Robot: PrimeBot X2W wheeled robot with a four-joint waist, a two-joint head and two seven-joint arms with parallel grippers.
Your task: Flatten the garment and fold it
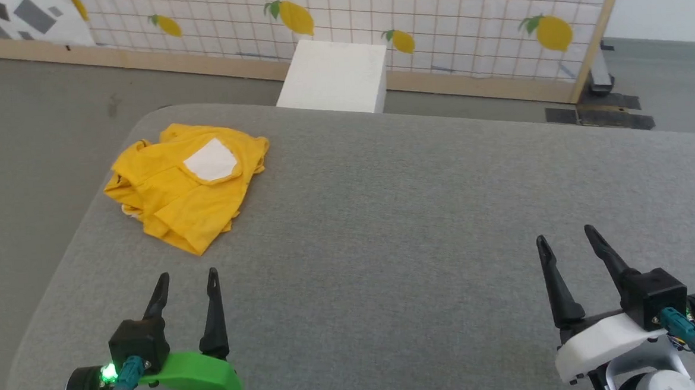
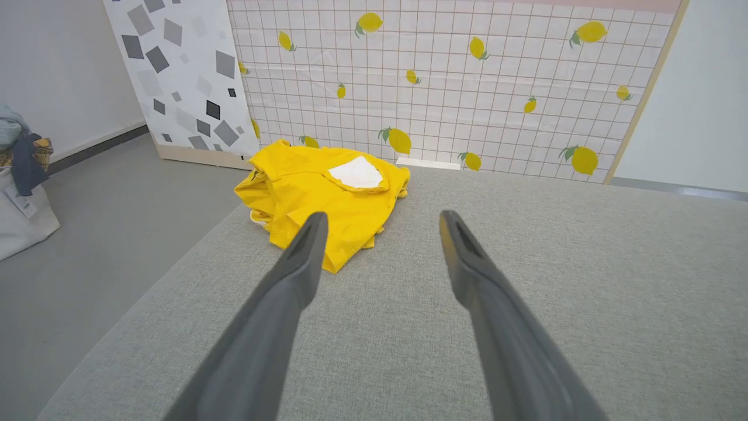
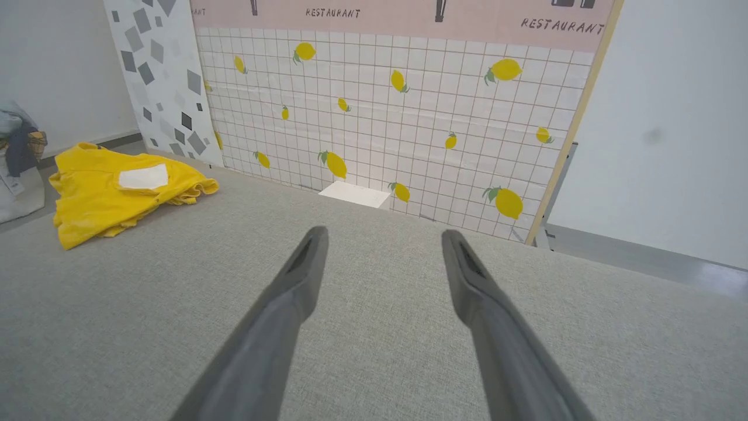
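1. The garment [image 1: 186, 182], a mustard-yellow T-shirt, is shown bunched in a loose heap on the grey padded table [image 1: 414, 227], with a white patch [image 1: 210, 160] uppermost. Nothing is flattened yet, so the task is judged to be at step 1.
2. The left gripper [image 1: 187, 274] is seen on the robot's side of the garment, well apart from it, with its 2 fingers spread wide and nothing held.
3. The right gripper [image 1: 565, 234] is seen far to the right of the garment, likewise spread wide and empty.
4. A reach to the garment is judged to be called for next (the left gripper being the closer), with an outer hem pinched so that the cloth can be drawn open.
5. The garment's left side is seen at the table's left edge, just short of the rounded far corner, so a pull leftward could drag it off.
6. Broad bare table is left to the right of the garment and on its near side, where spreading is judged safest. A white block [image 1: 335, 74] and a lemon-patterned screen [image 1: 463, 16] stand beyond the garment, off the table.
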